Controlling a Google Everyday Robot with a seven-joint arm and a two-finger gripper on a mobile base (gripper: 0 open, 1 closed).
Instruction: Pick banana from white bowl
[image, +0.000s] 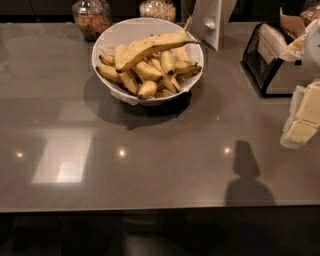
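The bench (160, 165) fills most of the view. It's a grey polished slab, glossy enough to show ceiling lights and a window patch, so anything dropped on it would probably skid. At 3 o'clock a chunk of cream arm (302, 117) pokes in from the edge, with a black rack (265, 65) behind it at about 2.

The bowl (135, 30) sits at 12 o'clock, well back from the near edge and heaped full. The tool (209, 30) hangs at the right edge of the view, well away from the bowl. I can't tell whether it's wide, narrow or has hold of anything.

The banana is the long speckled one lying across the top of the heap, running 8 to 2, with its stem out over the rim. My guess is it's light and soft, and the speckles suggest it's ripe, so it'll bruise if pinched hard. The skin is a bit slick too. I'd take it across the middle of its length, where it sits clear of the short bananas (145, 75) below. The heap could shift as it lifts.

Two jars (91, 17) stand at 11 and 12 behind the bowl, near enough that a wide swing could hit them.
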